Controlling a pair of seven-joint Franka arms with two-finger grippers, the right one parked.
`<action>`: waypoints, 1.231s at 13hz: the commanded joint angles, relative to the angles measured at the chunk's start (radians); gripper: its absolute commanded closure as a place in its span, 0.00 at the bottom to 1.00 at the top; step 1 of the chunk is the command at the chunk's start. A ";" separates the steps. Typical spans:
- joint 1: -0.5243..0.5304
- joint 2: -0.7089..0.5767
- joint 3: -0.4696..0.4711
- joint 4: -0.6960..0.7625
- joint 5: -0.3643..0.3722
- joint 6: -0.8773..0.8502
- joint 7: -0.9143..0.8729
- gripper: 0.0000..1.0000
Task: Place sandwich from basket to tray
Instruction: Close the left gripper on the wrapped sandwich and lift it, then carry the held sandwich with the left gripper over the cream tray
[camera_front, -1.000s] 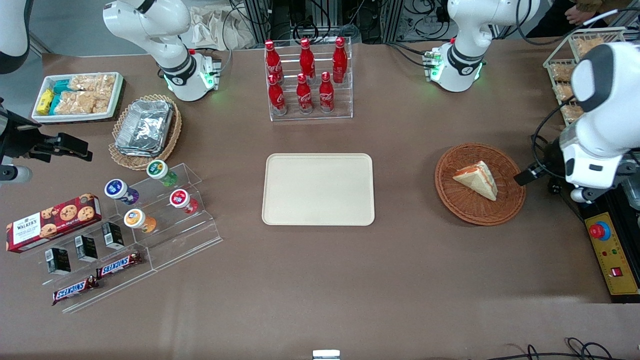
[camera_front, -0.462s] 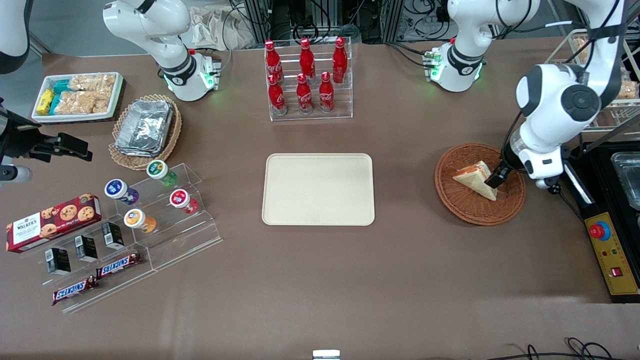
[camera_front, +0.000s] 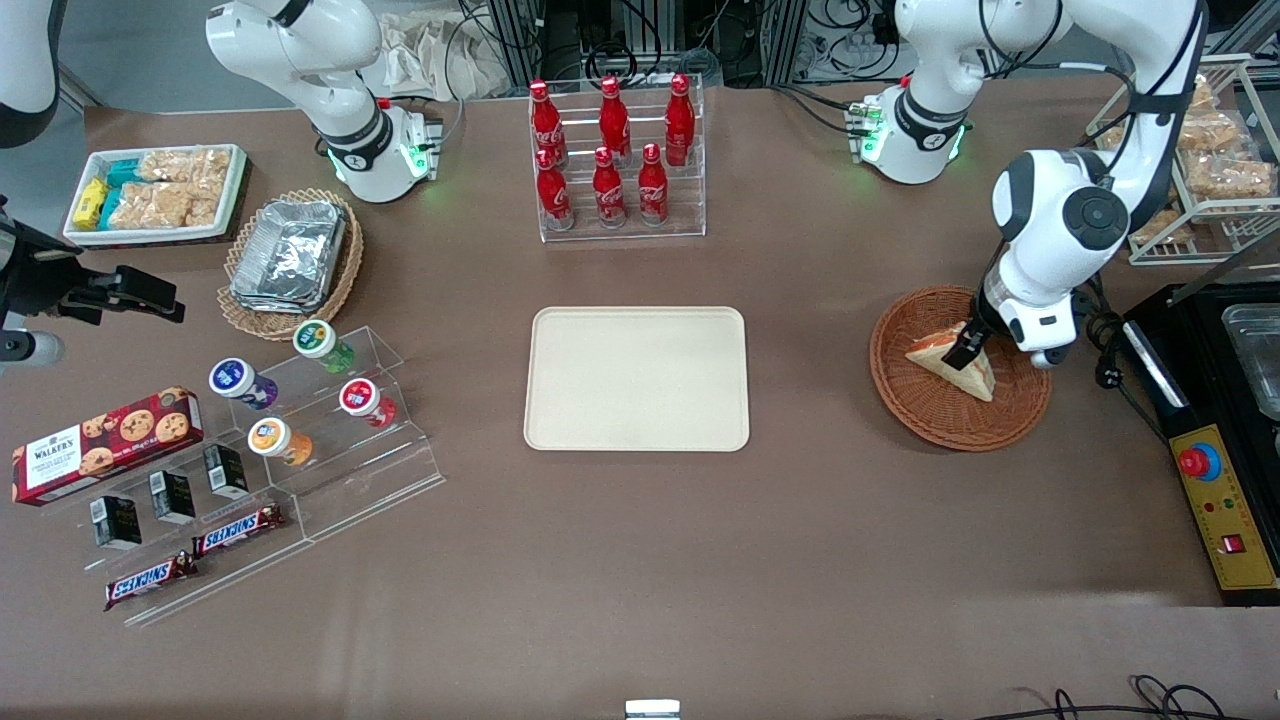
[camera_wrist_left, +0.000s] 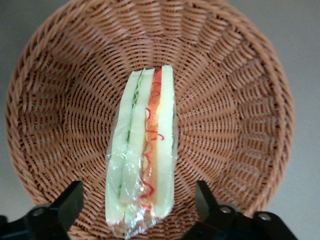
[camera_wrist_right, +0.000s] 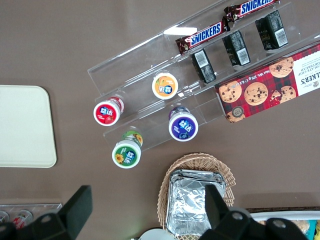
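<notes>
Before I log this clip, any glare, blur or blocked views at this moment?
Front view: even light, sharp; the arm covers part of the sandwich and basket; tray unshadowed. Left wrist view: sandwich crisp, its wrap showing slight sheen; the open gripper straddles it, its fingers dark and a little soft. Right wrist view: a glare streak on the clear rack.

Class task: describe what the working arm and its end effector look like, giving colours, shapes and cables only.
The left arm has glossy white rounded shells, dark grey round joint caps and black cables alongside. Its end effector, over the sandwich in the basket, has two black fingers, apart.
</notes>
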 joint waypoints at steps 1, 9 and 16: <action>0.007 0.038 -0.002 -0.045 0.001 0.132 -0.031 0.00; 0.010 0.069 0.005 -0.031 -0.002 0.168 -0.061 1.00; 0.011 -0.087 0.011 0.123 0.016 -0.236 0.203 1.00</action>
